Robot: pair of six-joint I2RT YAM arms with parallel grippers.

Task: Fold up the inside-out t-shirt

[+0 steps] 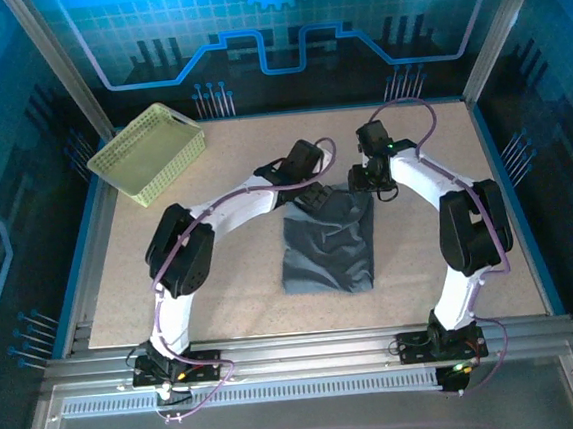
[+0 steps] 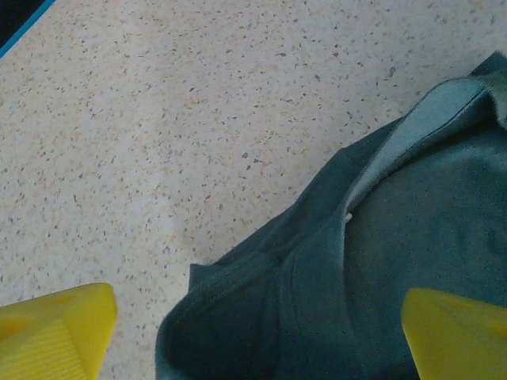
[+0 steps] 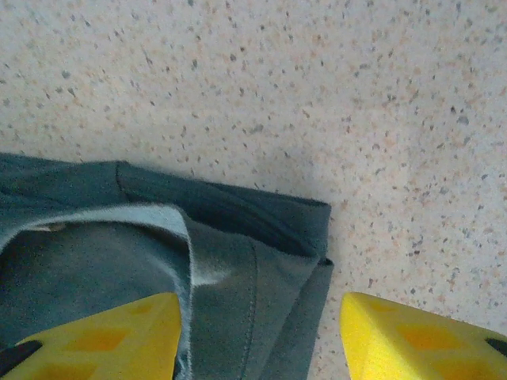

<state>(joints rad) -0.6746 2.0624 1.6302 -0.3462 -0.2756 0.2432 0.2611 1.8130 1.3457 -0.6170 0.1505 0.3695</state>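
Top external: where's the shirt (image 1: 330, 249)?
— Middle of the table (image 1: 242, 279), a rough rectangle, long axis running far-to-near toward the bases.
— Claws?
— Over the far-left corner, left gripper (image 1: 312, 194); over the far-right, right gripper (image 1: 366, 183). Equally near.
— Jaws?
— Wrist views: yellow fingers (image 3: 420, 336) spread wide on the left, half open on the right, fabric between, nothing held.
— Judgement?
— Shirt lies nearward of both; the far edge is the handle.

Left arm (image 1: 224, 213), right arm (image 1: 421, 179), white links, black joints, looping purple cables (image 1: 409, 101), wedge-shaped yellow fingers (image 2: 55, 328).
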